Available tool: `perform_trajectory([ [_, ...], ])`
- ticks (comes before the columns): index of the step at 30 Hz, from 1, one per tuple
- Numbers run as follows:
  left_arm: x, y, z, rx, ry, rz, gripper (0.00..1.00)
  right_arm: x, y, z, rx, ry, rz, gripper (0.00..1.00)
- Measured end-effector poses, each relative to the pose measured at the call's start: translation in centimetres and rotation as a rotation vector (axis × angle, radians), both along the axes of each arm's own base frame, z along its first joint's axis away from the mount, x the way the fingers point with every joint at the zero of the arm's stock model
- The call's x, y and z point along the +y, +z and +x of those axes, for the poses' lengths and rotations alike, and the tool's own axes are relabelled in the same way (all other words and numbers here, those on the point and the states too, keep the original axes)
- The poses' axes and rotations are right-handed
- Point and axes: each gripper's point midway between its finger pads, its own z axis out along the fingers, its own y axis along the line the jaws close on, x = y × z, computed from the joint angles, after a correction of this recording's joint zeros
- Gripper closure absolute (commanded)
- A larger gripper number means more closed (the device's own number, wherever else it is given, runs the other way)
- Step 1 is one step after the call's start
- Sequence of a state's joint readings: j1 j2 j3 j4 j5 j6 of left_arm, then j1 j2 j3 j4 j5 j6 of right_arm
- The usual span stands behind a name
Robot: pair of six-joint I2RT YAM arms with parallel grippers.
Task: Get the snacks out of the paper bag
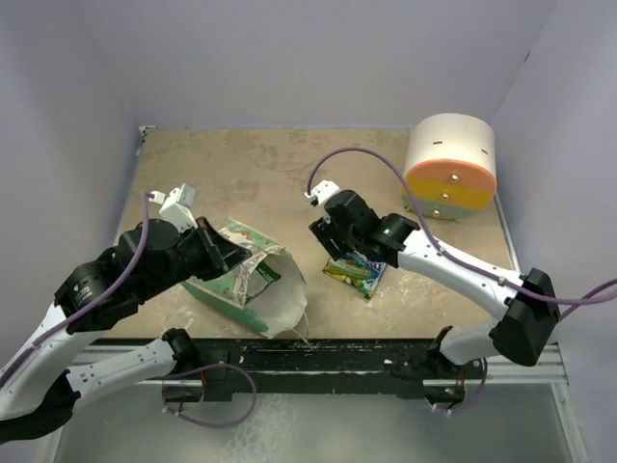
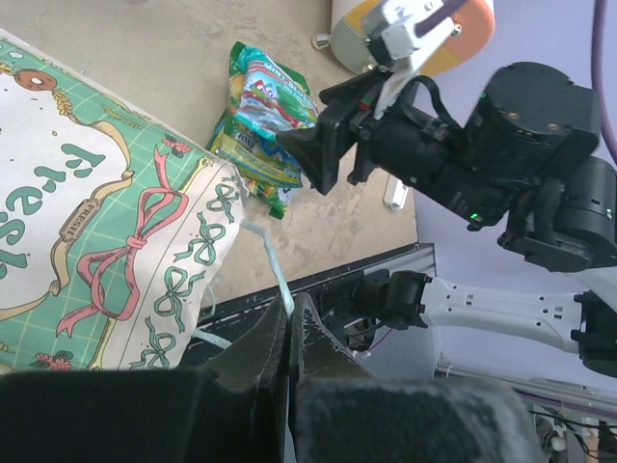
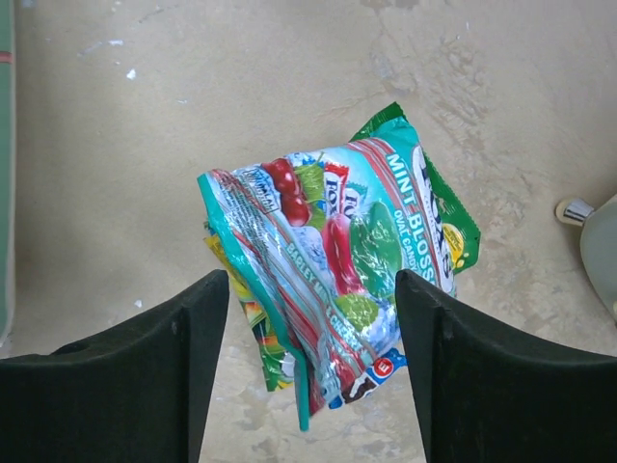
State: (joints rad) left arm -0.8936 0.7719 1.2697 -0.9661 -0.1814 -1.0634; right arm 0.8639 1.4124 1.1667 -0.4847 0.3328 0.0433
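Observation:
The mint-green paper bag (image 1: 241, 280) lies on its side at the near left, its white inside (image 1: 281, 301) facing the near edge. Its patterned side fills the left part of the left wrist view (image 2: 106, 222). My left gripper (image 1: 229, 257) is shut on the bag's thin string handle (image 2: 270, 256), pinched at the fingertips (image 2: 288, 311). A teal snack packet (image 3: 337, 251) lies on a yellow-green one (image 3: 253, 333) on the table, right of the bag (image 1: 355, 273); both show in the left wrist view (image 2: 262, 121). My right gripper (image 3: 310, 285) is open and empty just above them (image 1: 333, 243).
A cream-orange-yellow cylinder (image 1: 450, 166) stands at the back right, close behind the right arm, and its edge shows in the right wrist view (image 3: 605, 246). The table's black front rail (image 1: 318, 355) runs just below the bag. Walls enclose the left, back and right sides.

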Motion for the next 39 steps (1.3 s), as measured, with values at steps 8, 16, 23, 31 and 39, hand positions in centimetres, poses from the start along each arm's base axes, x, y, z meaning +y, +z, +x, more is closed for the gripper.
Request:
perform_trajectory([
  [8, 0.4, 0.0, -0.3, -0.002, 0.002, -0.007, 1.00, 0.0, 2.8, -0.8, -0.043, 0.053, 0.063, 0.23],
  [16, 0.8, -0.7, -0.6, 0.017, 0.008, 0.002, 1.00, 4.7, 7.9, -6.4, -0.167, 0.448, 0.339, 0.28],
  [23, 1.4, -0.9, -0.9, 0.025, 0.021, 0.008, 1.00, 10.2, 6.5, -15.3, -0.219, 0.961, 0.423, 0.38],
  [31, 1.9, -1.4, -1.3, 0.070, 0.052, -0.001, 1.00, 14.9, 3.1, -16.5, -0.304, 1.111, 0.365, 0.42],
  [39, 2.3, -1.7, -1.6, 0.097, 0.070, -0.011, 1.00, 17.0, -1.7, -13.7, -0.408, 1.104, 0.233, 0.43],
])
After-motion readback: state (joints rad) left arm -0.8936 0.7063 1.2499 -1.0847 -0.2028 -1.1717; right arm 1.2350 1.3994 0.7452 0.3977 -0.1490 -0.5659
